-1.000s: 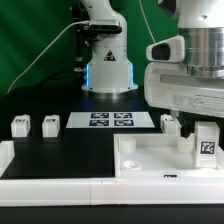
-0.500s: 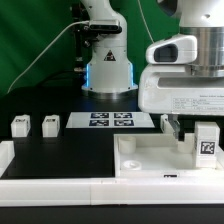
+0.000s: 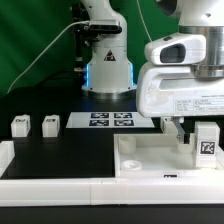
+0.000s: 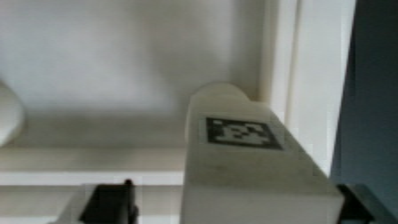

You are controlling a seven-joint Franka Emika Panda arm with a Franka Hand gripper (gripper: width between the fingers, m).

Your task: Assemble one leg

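Note:
A white leg [image 3: 207, 145] with a black-and-white tag stands upright on the large white tray-like part [image 3: 150, 162], at the exterior view's right. My gripper [image 3: 188, 132] hangs low over it, with one dark finger [image 3: 172, 128] showing beside the leg. In the wrist view the leg [image 4: 244, 150] lies between my two fingers [image 4: 111, 200], with a clear gap on one side. The gripper [image 4: 237, 203] is open around the leg. Two more legs [image 3: 19, 125] [image 3: 50, 123] lie on the black table at the left.
The marker board [image 3: 110, 121] lies flat at the middle back, in front of the robot base [image 3: 108, 70]. A long white rail [image 3: 50, 185] runs along the front edge. The tray's raised rim [image 4: 320, 60] runs close beside the leg.
The wrist and hand have shifted a little toward the exterior view's left. The leg on the tray and the two legs at the left have not moved.

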